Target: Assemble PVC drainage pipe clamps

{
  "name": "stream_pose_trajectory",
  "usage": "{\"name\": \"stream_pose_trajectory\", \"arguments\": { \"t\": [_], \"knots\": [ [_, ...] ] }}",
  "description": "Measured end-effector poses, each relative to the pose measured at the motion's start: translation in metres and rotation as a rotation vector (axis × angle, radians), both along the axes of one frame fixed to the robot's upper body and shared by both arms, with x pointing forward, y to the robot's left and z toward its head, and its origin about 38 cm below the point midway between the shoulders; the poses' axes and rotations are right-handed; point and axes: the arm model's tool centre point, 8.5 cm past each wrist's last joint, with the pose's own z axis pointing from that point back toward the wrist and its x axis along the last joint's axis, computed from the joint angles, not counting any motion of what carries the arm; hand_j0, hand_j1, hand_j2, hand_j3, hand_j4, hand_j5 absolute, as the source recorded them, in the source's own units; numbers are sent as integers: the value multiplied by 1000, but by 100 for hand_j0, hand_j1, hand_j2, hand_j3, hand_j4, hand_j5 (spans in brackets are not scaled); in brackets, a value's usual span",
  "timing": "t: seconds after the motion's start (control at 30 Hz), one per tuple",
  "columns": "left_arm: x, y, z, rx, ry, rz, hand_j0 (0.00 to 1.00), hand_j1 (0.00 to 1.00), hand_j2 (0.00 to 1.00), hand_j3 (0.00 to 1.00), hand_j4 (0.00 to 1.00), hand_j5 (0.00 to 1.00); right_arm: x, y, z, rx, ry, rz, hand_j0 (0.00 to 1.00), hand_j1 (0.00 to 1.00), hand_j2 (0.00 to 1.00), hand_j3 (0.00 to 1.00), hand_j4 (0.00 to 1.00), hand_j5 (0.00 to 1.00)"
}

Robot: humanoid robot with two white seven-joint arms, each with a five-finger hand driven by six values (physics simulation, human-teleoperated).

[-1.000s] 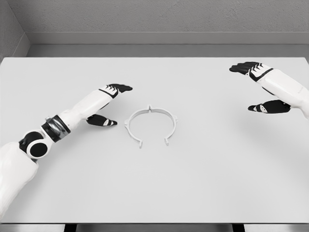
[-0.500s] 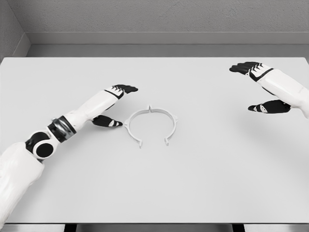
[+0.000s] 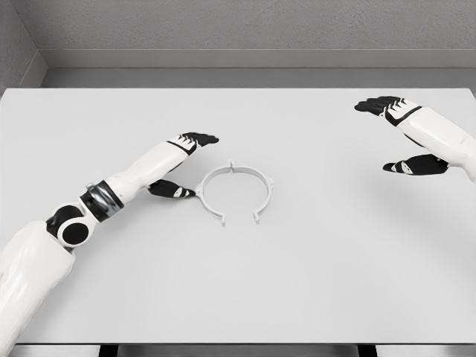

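A white PVC pipe clamp point(image 3: 233, 193), an open ring with its gap facing me, lies flat near the table's middle. My left hand point(image 3: 187, 164) is just left of it, open, black fingers point(image 3: 199, 138) spread above the ring's upper left and the thumb point(image 3: 172, 191) close to or touching its left rim. My right hand point(image 3: 399, 135) hovers open at the far right, well away from the clamp, holding nothing.
The white table point(image 3: 312, 282) fills the view, with a grey wall behind its far edge and a dark gap under its front edge.
My left arm has reached right and very slightly back toward me, bringing the hand up against the clamp's left side; the ring has shifted or turned a little. The right hand has barely moved.
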Motion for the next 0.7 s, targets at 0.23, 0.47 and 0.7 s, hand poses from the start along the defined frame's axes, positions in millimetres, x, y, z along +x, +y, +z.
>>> {"name": "stream_pose_trajectory", "arguments": {
  "t": [0.23,0.47,0.7],
  "knots": [
    [-1,-8,0,-19,1,-8,100,100,100,100,100,100,0,0,0,0,1,-1,100,100,100,100,100,100],
    [-4,-15,0,-31,-3,-19,100,100,100,100,100,100,0,0,-1,0,4,-1,100,100,100,100,100,100],
    [-1,-9,6,-30,-15,-10,100,100,100,100,100,100,0,0,0,1,1,-1,100,100,100,100,100,100]
  ]
}}
